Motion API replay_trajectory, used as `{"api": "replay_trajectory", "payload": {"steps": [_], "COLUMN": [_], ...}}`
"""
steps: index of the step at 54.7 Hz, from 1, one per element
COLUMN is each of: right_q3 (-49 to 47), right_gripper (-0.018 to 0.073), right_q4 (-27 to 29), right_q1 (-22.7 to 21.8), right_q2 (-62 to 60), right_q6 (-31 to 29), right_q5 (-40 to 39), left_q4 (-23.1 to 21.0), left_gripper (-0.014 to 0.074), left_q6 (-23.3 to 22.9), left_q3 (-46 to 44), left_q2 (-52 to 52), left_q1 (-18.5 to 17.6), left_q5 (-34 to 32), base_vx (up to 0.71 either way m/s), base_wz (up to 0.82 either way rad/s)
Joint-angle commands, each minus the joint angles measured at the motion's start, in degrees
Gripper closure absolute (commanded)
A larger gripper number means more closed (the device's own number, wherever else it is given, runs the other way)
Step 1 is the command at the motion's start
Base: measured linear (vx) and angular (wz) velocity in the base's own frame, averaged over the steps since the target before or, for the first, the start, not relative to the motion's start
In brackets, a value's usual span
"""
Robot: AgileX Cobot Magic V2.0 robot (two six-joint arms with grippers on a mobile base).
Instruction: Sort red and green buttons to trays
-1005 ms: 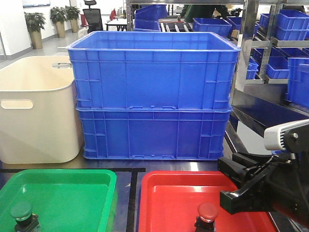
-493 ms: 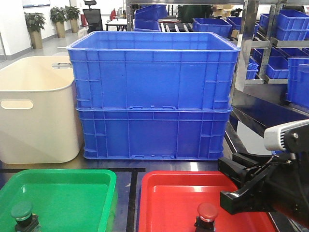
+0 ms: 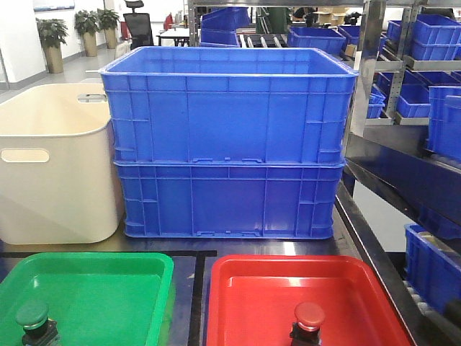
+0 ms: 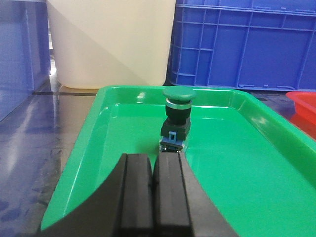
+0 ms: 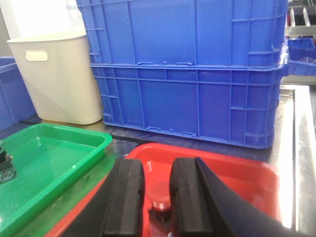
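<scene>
The left gripper (image 4: 153, 192) fills the bottom of its wrist view with its two black fingers (image 4: 136, 190) pressed together, holding nothing. Just beyond their tips the green button (image 4: 177, 116) stands upright on its dark base inside the green tray (image 4: 74, 168), apart from the fingers. In the right wrist view the right gripper (image 5: 153, 197) hangs over the red tray (image 5: 237, 173) with a narrow gap between its fingers (image 5: 185, 195); the red button (image 5: 159, 193) shows through that gap, below and past the tips, and whether the pads touch it cannot be told. From the front camera the two trays lie side by side at the near edge, green (image 3: 155, 270) on the left and red (image 3: 252, 270) on the right, with a dark strip of table (image 3: 194, 288) between them. Each button sits near the front of its matching tray: green (image 3: 32, 317) in green, red (image 3: 310, 318) in red, and only a blurred part of the right arm shows in this view, at the lower right corner. Behind the trays stand a cream bin (image 3: 54, 166) with a handle hole, on the left, and two stacked blue crates (image 3: 227, 144) just beside it. Farther back are metal shelves (image 3: 374, 86) with more blue crates, and potted plants (image 3: 54, 36) at far left.
</scene>
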Motion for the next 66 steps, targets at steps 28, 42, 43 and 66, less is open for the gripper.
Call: {"api": "replay_trajectory", "payload": {"steps": [28,42,43,66], "right_q3": [21.4,26.3,26.3,26.3], "right_gripper": [0.0328,0.0328,0.0328,0.0527], "right_q4": [-0.4,-0.6,-0.6,-0.8], "right_q1": [-0.2,-1.8,-2.5,-24.7], "right_q2": [-22.5,-29.1,-29.0,-29.0], "right_q6": [-0.5,-0.3,-0.3,-0.3], "right_q5": [-4.9,-2.9,-2.9,-2.5], "left_q4": [-0.3,-0.3,-0.3,-0.3], "left_gripper": [0.0602,0.0602,0.0602,0.0602], "left_q6": [0.1,0.1,0.1,0.1], "left_q3": [-1.1,-1.1,-1.1,-1.1], "left_q2": [-0.3,-0.3,-0.3,-0.3], "left_q1": [0.0,0.0,0.0,0.0], "left_q5": [-4.2,-4.2,-4.2,-4.2], "base_vx": [0.0,0.0,0.0,0.0], "base_wz": [0.0,0.0,0.0,0.0]}}
